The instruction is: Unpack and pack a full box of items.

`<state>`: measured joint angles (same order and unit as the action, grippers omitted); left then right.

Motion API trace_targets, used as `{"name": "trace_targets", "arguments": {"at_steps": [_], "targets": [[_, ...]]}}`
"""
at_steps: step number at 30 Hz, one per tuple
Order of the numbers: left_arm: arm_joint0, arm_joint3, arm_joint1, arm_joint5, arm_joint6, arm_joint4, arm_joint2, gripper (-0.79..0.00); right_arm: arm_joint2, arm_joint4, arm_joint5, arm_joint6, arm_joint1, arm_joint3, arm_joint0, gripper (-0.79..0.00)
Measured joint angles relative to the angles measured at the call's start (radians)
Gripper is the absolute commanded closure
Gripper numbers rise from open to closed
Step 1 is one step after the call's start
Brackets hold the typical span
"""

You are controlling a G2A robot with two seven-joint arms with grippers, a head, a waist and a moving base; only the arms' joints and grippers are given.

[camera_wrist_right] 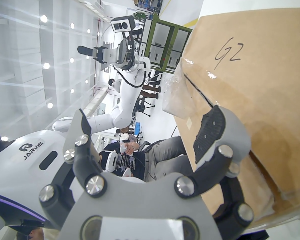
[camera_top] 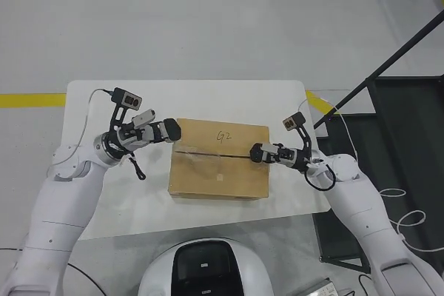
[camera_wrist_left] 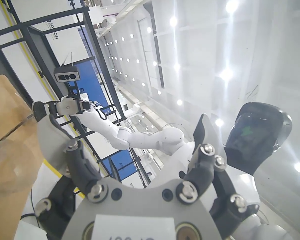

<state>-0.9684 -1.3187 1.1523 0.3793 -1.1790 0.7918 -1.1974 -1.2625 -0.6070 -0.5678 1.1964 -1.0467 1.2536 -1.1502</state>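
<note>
We see a closed brown cardboard box (camera_top: pixel 218 166), its top seam taped, on a white rectangular table (camera_top: pixel 118 207) — the left gripper (camera_top: pixel 172 129) at the box's far left corner, the right gripper (camera_top: pixel 257 153) at the seam's right end.

Light fell bright and even on the white tabletop (camera_top: pixel 207 100) around the box (camera_top: pixel 219 159), which cast just a thin, soft shadow along its near edge. Rows of ceiling lamps (camera_wrist_left: pixel 232 5) high above the box flared into starbursts and long streaks in both wrist views. Clear tape (camera_wrist_right: pixel 211 74) over the box's seam carried small glints. Rack bars (camera_wrist_left: pixel 43 47) beside the box bowed toward the wrist views' edges.
</note>
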Motion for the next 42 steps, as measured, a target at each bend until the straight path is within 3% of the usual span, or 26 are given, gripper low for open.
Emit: {"name": "trace_targets", "arguments": {"at_steps": [5, 10, 15, 20, 31, 40, 42], "targets": [[-0.037, 0.059, -0.011, 0.020, 0.016, -0.041, -0.045, -0.785, -0.015, 0.043, -0.024, 0.033, 0.008, 0.088, -0.032, -0.785], [-0.086, 0.090, -0.030, 0.056, 0.031, -0.089, -0.122, -0.785, -0.006, 0.200, -0.022, -0.042, 0.011, 0.184, -0.058, -0.785], [-0.132, 0.090, -0.050, 0.086, 0.057, -0.096, -0.221, -0.785, 0.024, 0.401, 0.060, -0.174, 0.008, 0.280, -0.061, -0.785], [-0.182, 0.067, -0.068, 0.087, 0.060, -0.082, -0.318, -0.785, 0.042, 0.627, 0.205, -0.297, 0.009, 0.410, -0.093, -0.785], [-0.184, 0.066, -0.069, 0.087, 0.059, -0.081, -0.320, -0.785, 0.083, 0.921, 0.377, -0.408, 0.011, 0.596, -0.142, -0.785], [-0.184, 0.066, -0.069, 0.087, 0.059, -0.081, -0.320, -0.785, 0.182, 1.048, 0.501, -0.450, -0.009, 0.588, -0.075, -0.785], [-0.184, 0.066, -0.069, 0.087, 0.059, -0.081, -0.320, -0.785, 0.192, 1.062, 0.517, -0.460, -0.013, 0.574, -0.059, -0.705]]}}
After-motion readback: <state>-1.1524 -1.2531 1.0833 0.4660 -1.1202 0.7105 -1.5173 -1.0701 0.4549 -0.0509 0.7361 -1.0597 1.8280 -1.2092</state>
